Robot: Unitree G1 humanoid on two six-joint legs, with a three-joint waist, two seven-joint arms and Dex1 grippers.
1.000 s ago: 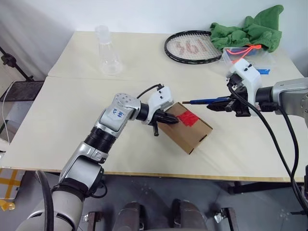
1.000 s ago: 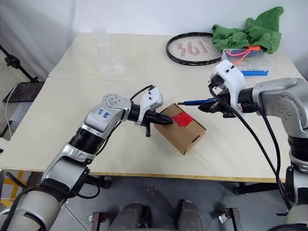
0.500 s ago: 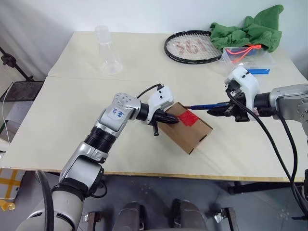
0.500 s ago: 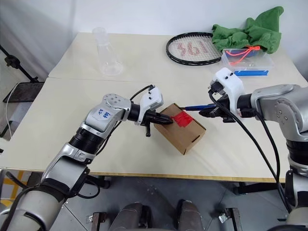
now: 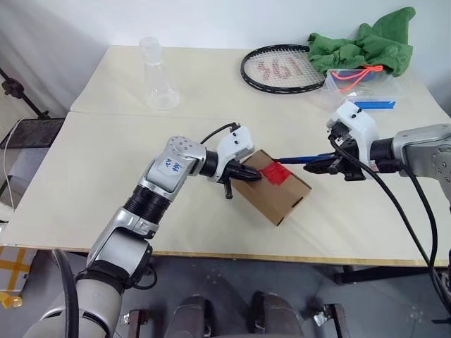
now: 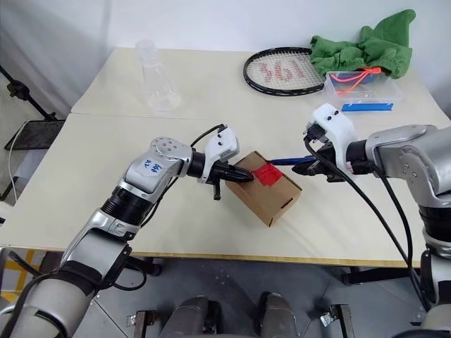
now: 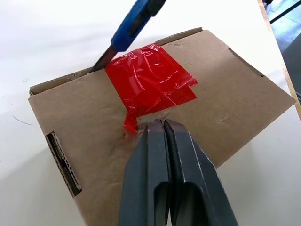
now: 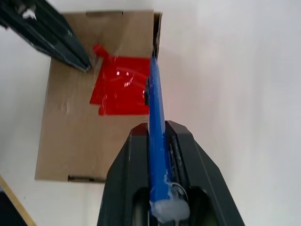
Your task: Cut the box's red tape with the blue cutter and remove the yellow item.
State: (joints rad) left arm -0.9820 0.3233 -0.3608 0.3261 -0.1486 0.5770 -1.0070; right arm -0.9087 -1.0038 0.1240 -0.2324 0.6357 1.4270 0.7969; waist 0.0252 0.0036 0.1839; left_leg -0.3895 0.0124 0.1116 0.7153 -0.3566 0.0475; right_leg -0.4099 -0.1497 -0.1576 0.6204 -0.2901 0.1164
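My left claw (image 5: pixel 248 174) is pressed shut, its two black fingers (image 7: pixel 164 160) together with nothing between them, and their tips bear down on the top of the box (image 5: pixel 278 193) just beside the near edge of the red tape (image 5: pixel 275 173). The box lies flat on the worktop (image 5: pixel 106 169) toward its front edge, a little right of the middle and turned at an angle to that edge, its flaps closed under the tape. A torn corner of the tape curls up right in front of my left fingertips.

My right claw (image 5: pixel 325 165) is narrowed around the blue cutter (image 5: pixel 304 158), gripping it by its back end so that the slim body runs out ahead of the fingers toward the box. The cutter's tip sits at the box's far top edge, right where the tape ends; I cannot tell whether the blade has gone in. So the tape lies between my two claws, the left at its near side and the cutter at its far side.

Along the worktop's back edge stand a clear flask (image 5: pixel 158 77), a racket (image 5: pixel 282 69), a green cloth (image 5: pixel 366 46) and a clear plastic container (image 5: pixel 366 88).
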